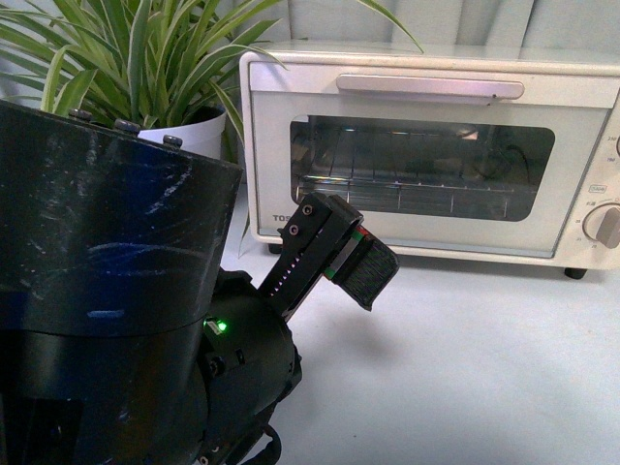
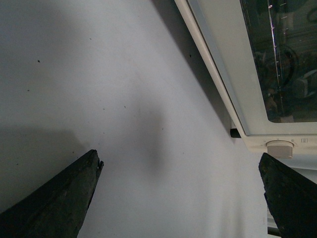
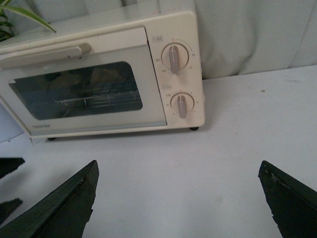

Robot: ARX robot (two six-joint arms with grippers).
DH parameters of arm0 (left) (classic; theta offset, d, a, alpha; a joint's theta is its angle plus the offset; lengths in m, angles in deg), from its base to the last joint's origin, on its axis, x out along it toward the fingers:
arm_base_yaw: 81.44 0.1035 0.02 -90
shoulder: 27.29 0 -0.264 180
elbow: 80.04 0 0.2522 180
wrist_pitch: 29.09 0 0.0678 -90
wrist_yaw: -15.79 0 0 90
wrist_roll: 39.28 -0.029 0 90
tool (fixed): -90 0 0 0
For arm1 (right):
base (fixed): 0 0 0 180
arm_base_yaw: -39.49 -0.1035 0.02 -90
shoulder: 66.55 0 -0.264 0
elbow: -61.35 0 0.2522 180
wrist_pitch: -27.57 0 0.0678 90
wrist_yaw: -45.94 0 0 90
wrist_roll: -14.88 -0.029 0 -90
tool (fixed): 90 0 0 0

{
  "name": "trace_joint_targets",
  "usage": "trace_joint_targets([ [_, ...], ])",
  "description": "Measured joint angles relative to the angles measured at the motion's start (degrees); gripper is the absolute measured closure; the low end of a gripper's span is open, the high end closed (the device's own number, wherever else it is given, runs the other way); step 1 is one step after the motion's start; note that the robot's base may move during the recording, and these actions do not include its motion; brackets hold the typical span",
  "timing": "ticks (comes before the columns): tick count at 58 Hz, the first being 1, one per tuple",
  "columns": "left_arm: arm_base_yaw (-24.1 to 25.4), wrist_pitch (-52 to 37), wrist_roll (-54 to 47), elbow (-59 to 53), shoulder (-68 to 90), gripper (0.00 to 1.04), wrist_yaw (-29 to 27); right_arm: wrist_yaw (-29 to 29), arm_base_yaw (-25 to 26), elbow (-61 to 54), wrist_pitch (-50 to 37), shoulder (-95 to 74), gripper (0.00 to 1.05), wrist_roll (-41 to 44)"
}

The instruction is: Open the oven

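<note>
The cream-white oven [image 1: 426, 223] stands at the back of the table with its glass door shut. Its bar handle [image 1: 429, 87] runs along the top of the door, and a wire rack shows behind the glass. A knob [image 1: 605, 226] sits at its right edge. My left gripper [image 1: 363, 266] is open and empty, low in front of the oven's lower left corner. In the left wrist view the oven door [image 2: 233, 64] lies beside my open gripper [image 2: 181, 198]. In the right wrist view the oven [image 3: 104, 79] is ahead, and my right gripper [image 3: 178, 198] is open over bare table.
A potted plant [image 1: 145, 58] in a white pot stands left of the oven. My left arm's black body [image 1: 107, 291] fills the near left. A pale curtain [image 3: 257, 34] hangs behind the oven. The white tabletop [image 1: 484, 368] stretches in front.
</note>
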Motion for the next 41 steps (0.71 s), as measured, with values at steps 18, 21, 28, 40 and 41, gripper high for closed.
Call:
trace_joint_targets([
  [18, 0.0, 0.3, 0.4, 0.1, 0.0, 0.06, 0.0, -5.5, -8.4, 18.6, -0.8, -25.7, 0.09, -3.1],
  [21, 0.0, 0.3, 0.5, 0.1, 0.0, 0.06, 0.0, -6.2, -9.6, 22.0, 0.3, -29.3, 0.09, -4.4],
  [28, 0.0, 0.6, 0.5, 0.3, 0.0, 0.06, 0.0, -7.9, -11.7, 28.7, 2.6, -35.9, 0.09, -6.9],
  [40, 0.0, 1.0, 0.4, 0.5, 0.0, 0.06, 0.1, -11.6, -14.2, 40.0, 6.8, -45.6, 0.09, -11.3],
  [41, 0.0, 1.1, 0.4, 0.5, 0.0, 0.06, 0.1, -11.8, -14.3, 40.8, 7.2, -46.1, 0.09, -11.6],
])
